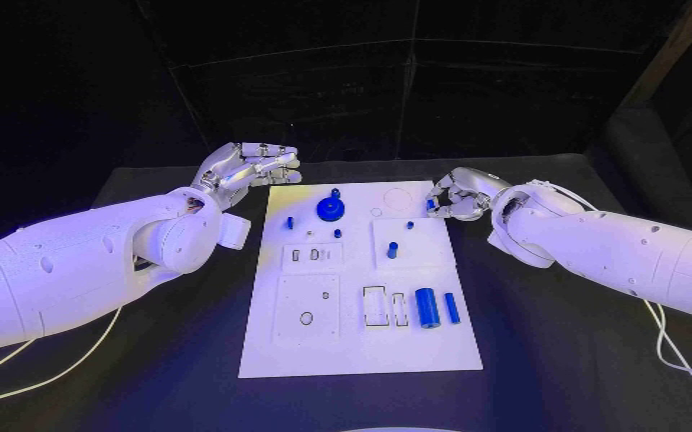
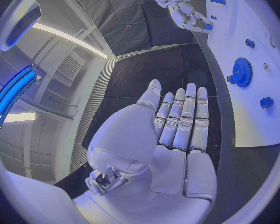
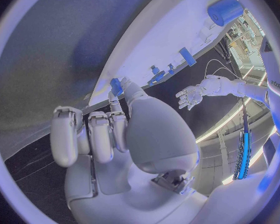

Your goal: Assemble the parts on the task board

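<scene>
Parts are lying on the task board (image 1: 361,352) mid-counter: a blue gear (image 1: 330,209) near its far end. Left hand (image 1: 248,168) is hovering open beside it; right hand (image 1: 454,195) is pinching a small blue part (image 3: 117,86).

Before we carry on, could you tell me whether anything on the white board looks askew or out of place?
Nothing stands out: the white board lies flat and square on the table, the blue gear sits on it, and two blue cylinders lie side by side.
</scene>
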